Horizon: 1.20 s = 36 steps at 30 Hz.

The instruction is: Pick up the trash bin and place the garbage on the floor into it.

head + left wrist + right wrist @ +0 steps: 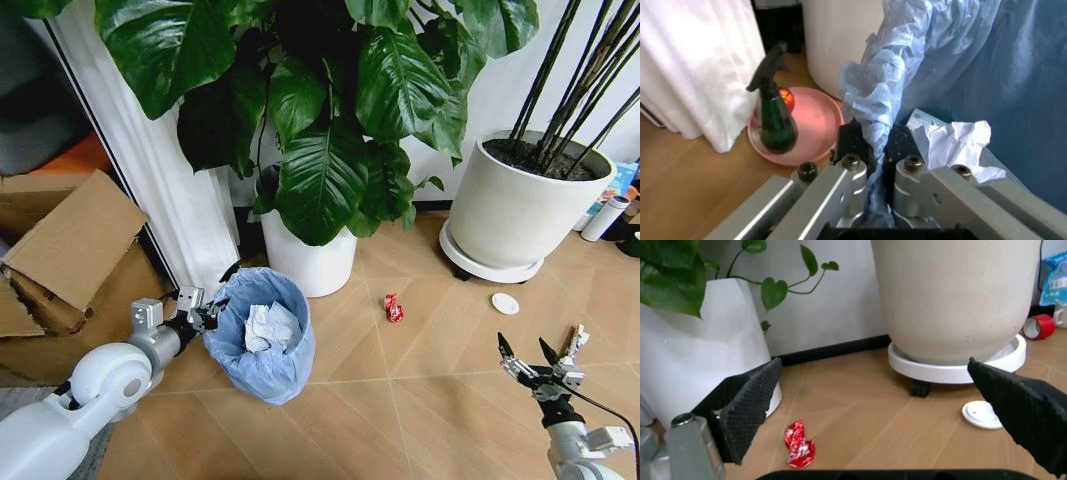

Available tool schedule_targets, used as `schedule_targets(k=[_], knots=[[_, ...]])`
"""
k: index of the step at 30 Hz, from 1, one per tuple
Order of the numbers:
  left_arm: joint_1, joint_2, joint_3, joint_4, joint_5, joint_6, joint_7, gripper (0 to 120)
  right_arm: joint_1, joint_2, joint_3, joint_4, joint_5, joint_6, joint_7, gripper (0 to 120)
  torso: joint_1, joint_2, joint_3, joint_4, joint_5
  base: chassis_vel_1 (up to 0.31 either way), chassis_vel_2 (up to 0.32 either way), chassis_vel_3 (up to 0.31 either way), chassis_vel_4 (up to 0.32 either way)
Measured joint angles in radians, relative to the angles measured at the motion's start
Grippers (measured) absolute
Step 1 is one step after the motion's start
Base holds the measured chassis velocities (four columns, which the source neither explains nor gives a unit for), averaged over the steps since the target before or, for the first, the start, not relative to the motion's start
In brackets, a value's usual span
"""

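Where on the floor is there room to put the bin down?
Bare floor lies between the trash bin and the right gripper, nearer than the red wrapper. It is crowded beside the white plant pot and cardboard.

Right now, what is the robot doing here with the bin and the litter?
The left gripper is shut on the rim of the trash bin, pinching its blue bag; crumpled paper already lies inside. The right gripper is open, low over the floor, facing a red wrapper and a small white disc that lie on the floor near the large white pot.
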Motion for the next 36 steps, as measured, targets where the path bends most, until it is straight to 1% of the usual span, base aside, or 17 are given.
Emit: schedule_targets(k=[7, 12, 14, 19, 21, 22, 26, 28, 30, 33, 34, 36], knots=[[-0.003, -0.001, 0.004, 0.0, 0.0, 0.0, 0.0, 0, -0.003, 0.001, 0.004, 0.002, 0.0, 0.001, -0.001, 100, 0.0, 0.0, 0.0, -0.0002, 0.0001, -0.105, -0.127, 0.109, 0.12], [-0.004, -0.002, 0.006, 0.0, -0.001, 0.0, 0.001, 0, -0.003, 0.003, 0.006, 0.004, 0.002, 0.001, -0.005, 100, 0.0, 0.0, 0.0, 0.0002, 0.0003, -0.157, -0.137, 0.152, 0.137], [-0.005, -0.003, 0.007, 0.0, -0.001, 0.0, 0.001, 0, -0.003, 0.003, 0.006, 0.004, 0.002, 0.001, -0.006, 100, 0.0, 0.0, 0.0, -0.0005, 0.0, -0.162, -0.107, 0.143, 0.119], [-0.006, -0.003, 0.007, 0.0, -0.001, 0.0, 0.001, 0, -0.002, 0.001, 0.006, 0.002, 0.003, 0.001, -0.007, 100, 0.0, 0.0, 0.0, -0.0001, 0.0003, -0.16, -0.086, 0.161, 0.075], [-0.006, -0.003, 0.007, 0.0, -0.001, 0.0, 0.001, 0, -0.001, -0.001, 0.006, 0.001, 0.004, 0.001, -0.009, 100, 0.0, 0.0, 0.0, 0.0, -0.0001, -0.175, -0.056, 0.185, 0.072], [-0.007, -0.003, 0.007, 0.001, -0.001, 0.0, 0.001, 0, 0.0, -0.002, 0.006, 0.001, 0.004, 0.001, -0.011, 100, 0.0, 0.0, 0.0, 0.0002, 0.0005, -0.183, -0.051, 0.195, 0.061], [-0.008, -0.004, 0.009, 0.001, -0.001, 0.0, 0.001, 0, 0.002, -0.003, 0.006, -0.001, 0.005, 0.001, -0.013, 100, 0.0, 0.0, 0.0, -0.0002, -0.0003, -0.213, -0.06, 0.216, 0.051], [-0.009, -0.005, 0.01, 0.002, -0.001, 0.0, 0.001, 0, 0.003, -0.004, 0.005, -0.002, 0.005, 0.002, -0.016, 100, 0.0, 0.0, 0.0, -0.0002, 0.0007, -0.245, -0.055, 0.241, 0.055], [-0.01, -0.005, 0.011, 0.003, -0.001, 0.0, 0.001, 0, 0.004, -0.005, 0.005, -0.004, 0.005, 0.003, -0.02, 100, 0.0, 0.0, 0.0, -0.0001, -0.0001, -0.225, -0.052, 0.223, 0.048], [-0.011, -0.006, 0.012, 0.003, -0.001, 0.0, 0.0, 0, 0.006, -0.006, 0.005, -0.006, 0.004, 0.005, -0.028, 100, 0.0, 0.0, 0.0, 0.0001, 0.0005, -0.215, -0.041, 0.206, 0.044], [-0.011, -0.007, 0.013, 0.004, -0.001, 0.001, 0.0, 0, 0.006, -0.006, 0.005, -0.008, 0.003, 0.006, -0.033, 100, 0.0, 0.0, 0.0, -0.0002, -0.0002, -0.177, -0.038, 0.191, 0.043], [-0.011, -0.008, 0.013, 0.005, -0.001, 0.001, 0.0, 0, 0.006, -0.006, 0.004, -0.008, 0.002, 0.008, -0.035, 100, 0.0, 0.0, 0.0, 0.0, -0.0001, -0.226, -0.039, 0.191, 0.043]])
